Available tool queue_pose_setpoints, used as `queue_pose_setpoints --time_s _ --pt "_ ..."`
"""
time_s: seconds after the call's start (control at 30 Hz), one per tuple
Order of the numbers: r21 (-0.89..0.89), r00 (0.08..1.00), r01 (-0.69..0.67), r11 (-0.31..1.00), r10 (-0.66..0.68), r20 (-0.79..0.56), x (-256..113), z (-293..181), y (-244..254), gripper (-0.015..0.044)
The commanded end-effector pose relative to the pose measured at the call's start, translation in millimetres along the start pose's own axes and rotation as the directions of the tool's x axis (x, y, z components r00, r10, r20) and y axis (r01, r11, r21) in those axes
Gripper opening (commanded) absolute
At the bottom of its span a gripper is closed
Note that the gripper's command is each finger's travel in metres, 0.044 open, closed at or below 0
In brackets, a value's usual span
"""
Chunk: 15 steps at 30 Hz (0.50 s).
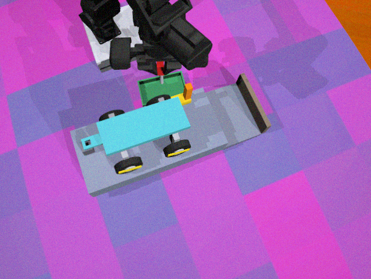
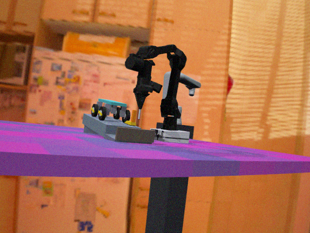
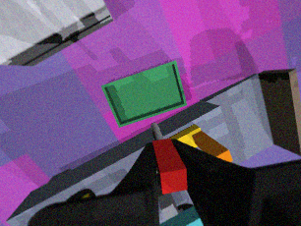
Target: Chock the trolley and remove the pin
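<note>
My gripper [image 1: 160,71] [image 2: 140,108] [image 3: 161,145] is shut on the red head of the stop pin [image 1: 162,79] [image 2: 139,114] [image 3: 170,169]. The pin's grey shaft points down, in the air above the green tray's area. The green tray [image 1: 151,91] [image 3: 147,93] lies beside the ramp and looks empty. The trolley [image 1: 142,125] [image 2: 111,102] stands on the ramp [image 1: 209,121] [image 2: 97,122]; the hole in its uphill tab shows empty. The yellow chock [image 1: 188,91] [image 2: 130,123] [image 3: 186,138] sits at the downhill side of the tray-side lower wheel; any small gap is hidden.
A brown end board [image 1: 254,104] [image 2: 134,134] [image 3: 281,105] stands across the ramp's low end. The white base block [image 1: 98,51] [image 2: 175,136] [image 3: 44,25] of the arm is beyond the tray. The chock's orange handle stands up close to the pin.
</note>
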<state>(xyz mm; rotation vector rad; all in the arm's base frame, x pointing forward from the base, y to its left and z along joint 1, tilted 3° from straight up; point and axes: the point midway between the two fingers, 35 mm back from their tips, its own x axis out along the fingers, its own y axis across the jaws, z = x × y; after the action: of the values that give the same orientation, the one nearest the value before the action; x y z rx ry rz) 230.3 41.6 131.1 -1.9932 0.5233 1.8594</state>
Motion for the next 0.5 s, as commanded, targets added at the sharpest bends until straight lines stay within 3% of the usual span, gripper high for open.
queue_pose_setpoints --time_s 0.0,0.47 --pt "-0.137 0.999 0.033 0.99 -0.032 0.007 -1.0 -0.5 0.2 0.0" --pt "-0.189 0.999 0.043 0.981 -0.042 0.012 6.5 7.7 3.0 0.0"
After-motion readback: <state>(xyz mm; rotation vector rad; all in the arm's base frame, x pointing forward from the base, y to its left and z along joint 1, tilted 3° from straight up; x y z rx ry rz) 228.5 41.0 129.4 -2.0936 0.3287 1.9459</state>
